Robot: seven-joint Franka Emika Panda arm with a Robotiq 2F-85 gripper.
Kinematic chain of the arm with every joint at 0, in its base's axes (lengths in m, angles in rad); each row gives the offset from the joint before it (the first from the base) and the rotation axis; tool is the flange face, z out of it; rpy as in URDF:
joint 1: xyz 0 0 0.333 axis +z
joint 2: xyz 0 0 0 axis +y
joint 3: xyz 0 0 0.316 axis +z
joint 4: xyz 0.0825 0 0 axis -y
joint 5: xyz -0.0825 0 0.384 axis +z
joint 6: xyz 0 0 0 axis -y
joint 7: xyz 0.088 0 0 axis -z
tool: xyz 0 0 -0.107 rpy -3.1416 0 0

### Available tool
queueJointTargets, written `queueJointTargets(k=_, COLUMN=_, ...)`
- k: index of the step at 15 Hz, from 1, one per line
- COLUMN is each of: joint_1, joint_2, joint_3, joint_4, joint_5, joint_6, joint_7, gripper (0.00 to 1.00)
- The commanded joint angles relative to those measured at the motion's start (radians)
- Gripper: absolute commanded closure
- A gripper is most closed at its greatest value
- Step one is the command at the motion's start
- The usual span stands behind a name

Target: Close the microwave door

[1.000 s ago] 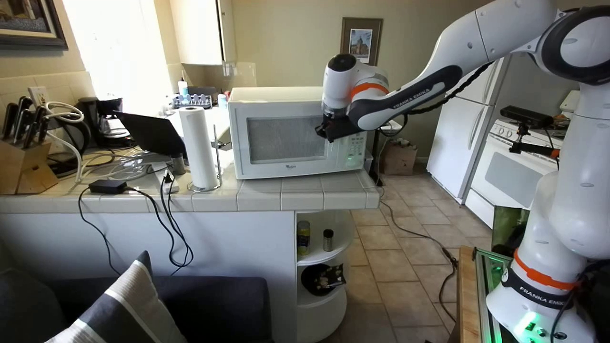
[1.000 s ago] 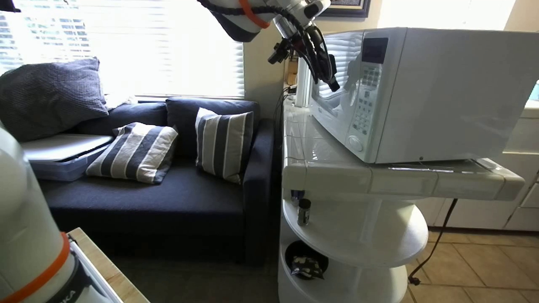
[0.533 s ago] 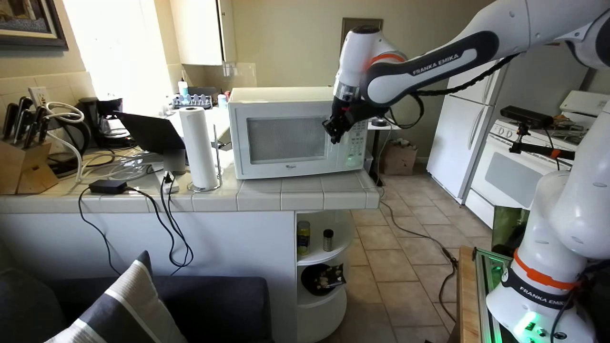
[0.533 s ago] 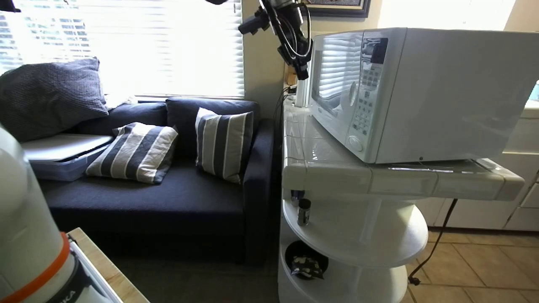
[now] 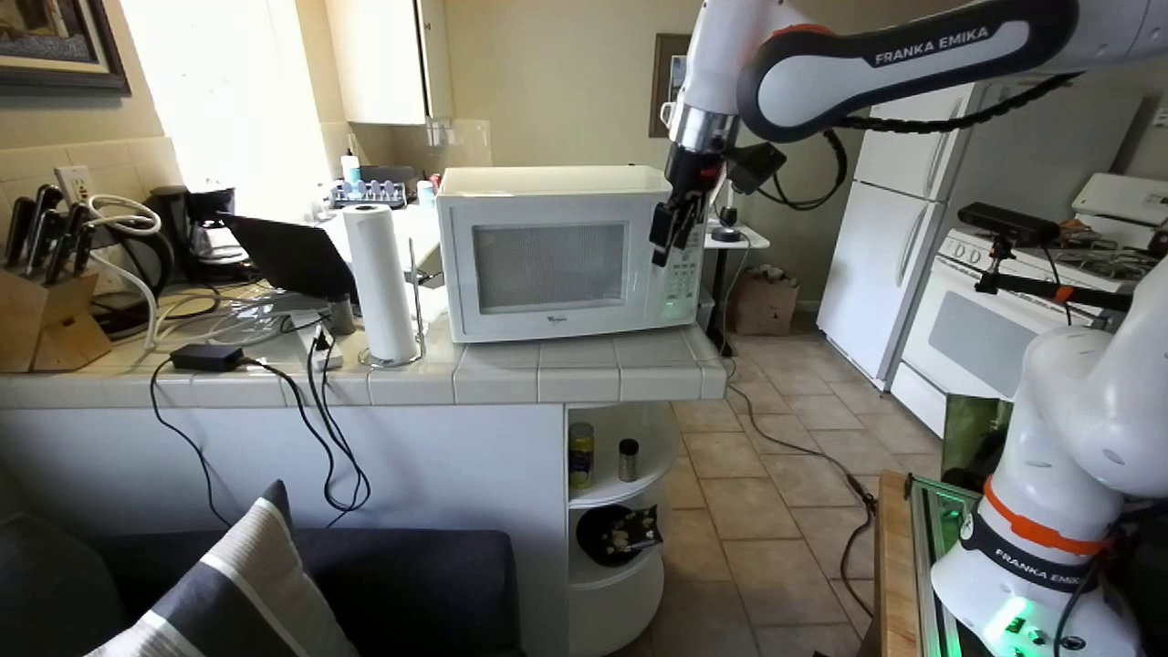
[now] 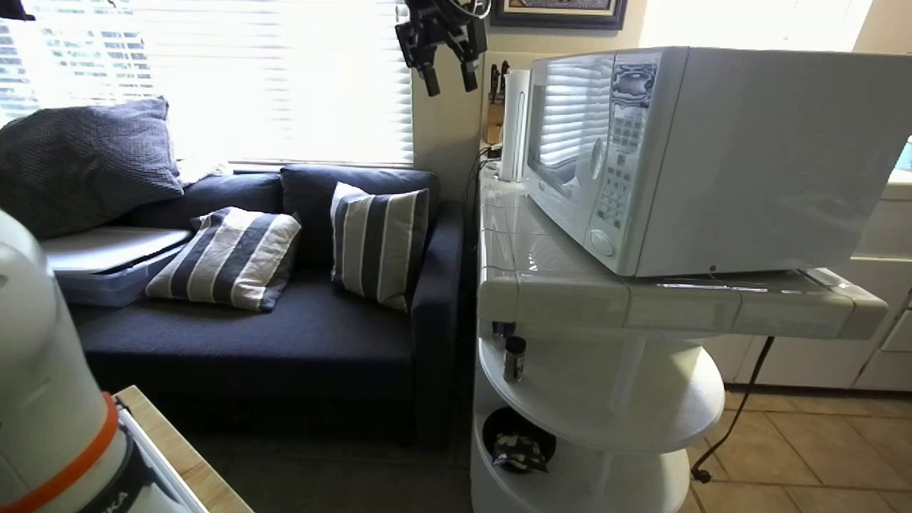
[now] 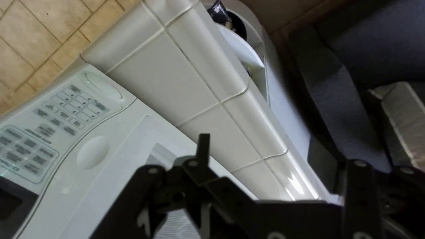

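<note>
The microwave door [image 5: 552, 266], a white frame around a dark mesh window, lies flush with the front of the white microwave [image 5: 538, 181]. In an exterior view the same door [image 6: 570, 128] shows no gap along the control strip [image 6: 621, 157]. My gripper [image 6: 450, 83] hangs in the air away from the door, its two black fingertips spread with nothing between them. In the wrist view the door [image 7: 113, 176] fills the lower left, partly hidden by my black fingers [image 7: 203, 147].
The microwave stands on a white tiled counter [image 5: 584, 370] beside a paper towel roll [image 5: 379, 283]. Rounded shelves [image 6: 605, 399] holding small jars and a dark bowl are under the counter's end. A dark sofa [image 6: 285, 356] with pillows stands opposite the arm base.
My gripper has drawn back and up, away from the microwave door, and its fingers have spread apart. The door has stayed in place, flush with the microwave.
</note>
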State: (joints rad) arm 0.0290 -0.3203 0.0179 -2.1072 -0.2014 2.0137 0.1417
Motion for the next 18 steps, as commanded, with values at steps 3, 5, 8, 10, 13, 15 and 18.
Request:
queueJointTargets(k=3, joint_1=0.051, joint_2=-0.120, joint_3=0.008, joint_4=-0.079, joint_5=0.107, joint_6=-0.022, joint_7=-0.175, gripper=0.00)
queueJointTargets(k=5, joint_1=0.024, joint_2=-0.082, joint_3=0.025, joint_4=-0.035, joint_5=0.061, joint_6=-0.018, joint_7=-0.127, gripper=0.00)
queueJointTargets(k=8, joint_1=0.019, joint_2=-0.080, joint_3=0.025, joint_4=-0.034, joint_5=0.060, joint_6=-0.018, joint_7=-0.126, gripper=0.00)
queueJointTargets(k=10, joint_1=0.017, joint_2=-0.078, joint_3=0.025, joint_4=-0.034, joint_5=0.060, joint_6=-0.018, joint_7=-0.126, gripper=0.00)
queueJointTargets(k=13, joint_1=0.017, joint_2=-0.078, joint_3=0.025, joint_4=-0.034, joint_5=0.060, joint_6=-0.018, joint_7=-0.126, gripper=0.00)
queueJointTargets(k=15, joint_1=0.017, joint_2=-0.078, joint_3=0.025, joint_4=-0.034, joint_5=0.060, joint_6=-0.018, joint_7=-0.126, gripper=0.00)
queueJointTargets(k=18, joint_1=0.017, joint_2=-0.078, joint_3=0.025, joint_4=-0.034, joint_5=0.060, joint_6=-0.018, joint_7=-0.126, gripper=0.00)
